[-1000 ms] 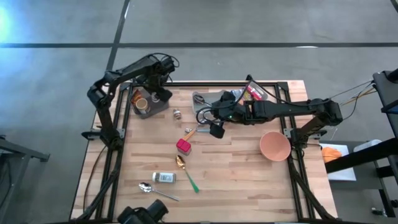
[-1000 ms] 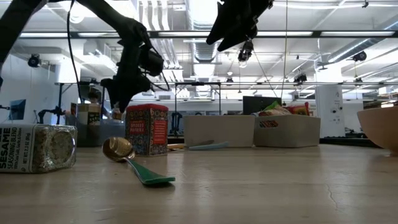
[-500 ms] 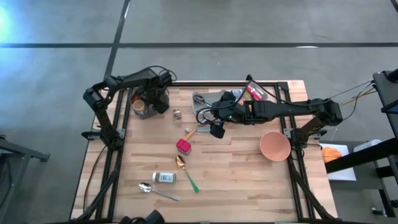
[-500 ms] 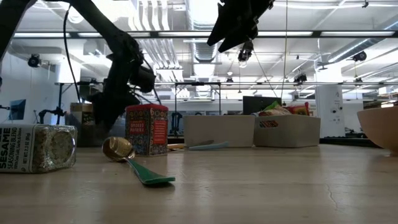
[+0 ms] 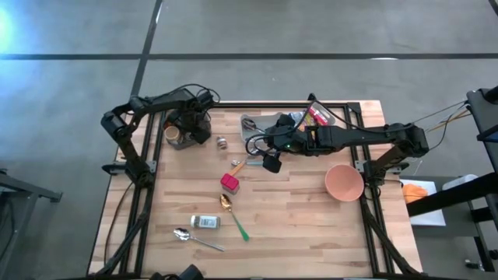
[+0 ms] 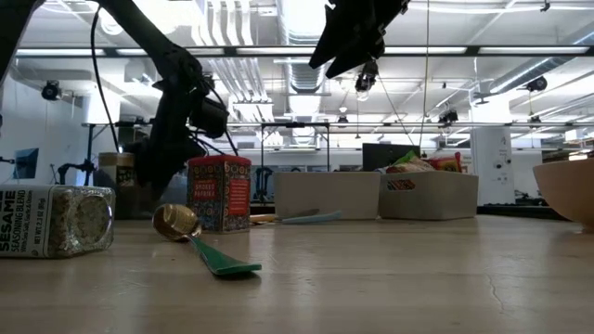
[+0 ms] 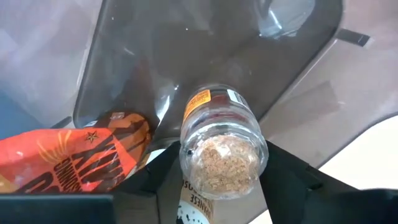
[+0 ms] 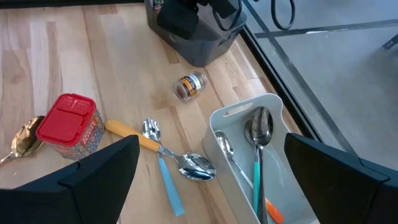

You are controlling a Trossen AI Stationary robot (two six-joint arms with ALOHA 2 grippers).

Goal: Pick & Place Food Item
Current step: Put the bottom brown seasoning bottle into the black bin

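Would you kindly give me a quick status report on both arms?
Left gripper shut on spice jar, down in the grey bin. Right gripper open, hovering mid-table. Nothing blocking.

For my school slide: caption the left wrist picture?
Left gripper holds a spice jar over the grey bin.

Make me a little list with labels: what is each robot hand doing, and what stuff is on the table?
left end effector: down in the dark bin, closed on a spice jar
beside the jar: orange snack bag
right end effector: open, empty, up above the table middle
red tin: upright, near the middle
gold spoon with green handle: flat, next to the tin
sesame jar: lying on its side
pink bowl: on the right edge
white tray: has spoons in it
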